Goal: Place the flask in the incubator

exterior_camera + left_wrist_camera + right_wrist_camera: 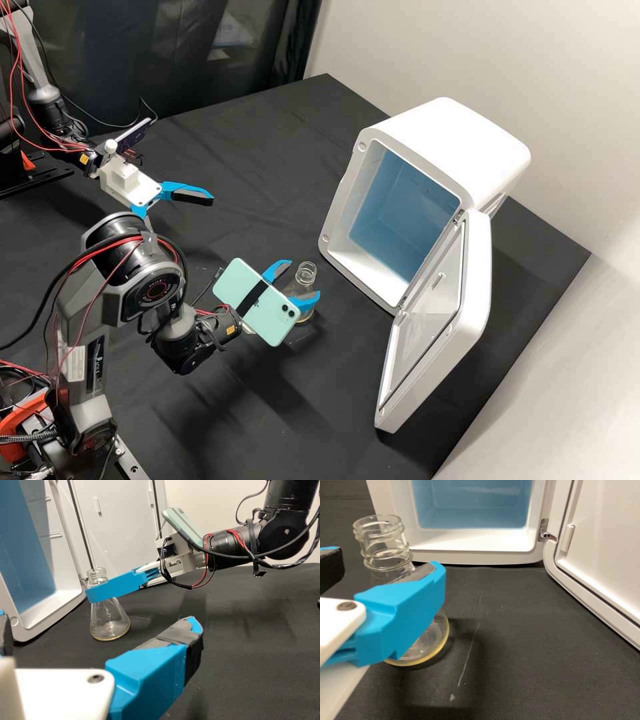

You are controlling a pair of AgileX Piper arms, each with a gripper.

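From above, the flask (307, 272) stood upright on the bench (267, 133) before the open incubator (460, 143), between the right claw's (293, 285) spread fingers. The left claw (175, 205) hung open, farther off.

The left wrist camera showed one right finger crossing the flask's neck.

In the right wrist camera, the neck looked ungripped.

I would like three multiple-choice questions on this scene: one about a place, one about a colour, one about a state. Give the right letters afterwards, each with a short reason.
1. Where does the flask stand relative to the incubator?
A) inside it
B) on the bench in front of it
C) on top of it

2. What colour are the inner walls?
A) red
B) blue
C) black

3. How is the door?
A) shut
B) taken off
C) swung open

1 B: it stands on the bench outside the opening.
2 B: the walls are light blue.
3 C: it hangs open on its hinge.
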